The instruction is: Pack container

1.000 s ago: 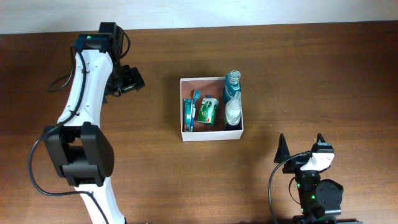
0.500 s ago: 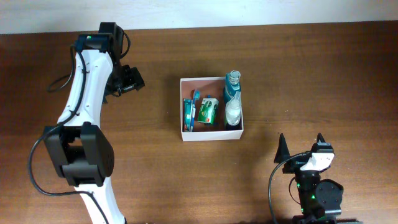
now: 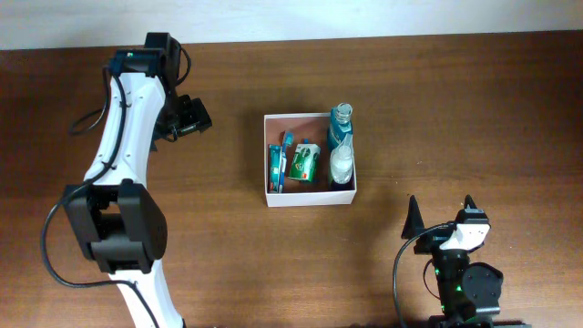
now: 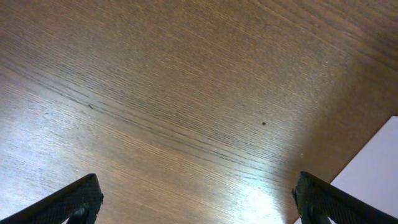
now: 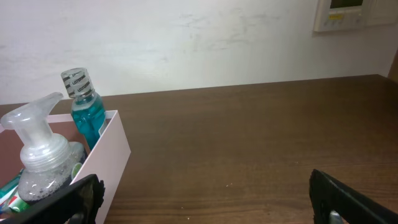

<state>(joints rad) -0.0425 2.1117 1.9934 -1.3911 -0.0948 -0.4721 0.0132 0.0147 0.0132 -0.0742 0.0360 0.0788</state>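
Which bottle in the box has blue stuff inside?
The screw-cap bottle in the corner of the box. The pump bottle beside it looks clear and whitish.

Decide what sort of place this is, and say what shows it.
Probably a robotics lab or test room: a left arm and right arm at a wooden table, a white wall with a control panel, and a container staged with toiletries.
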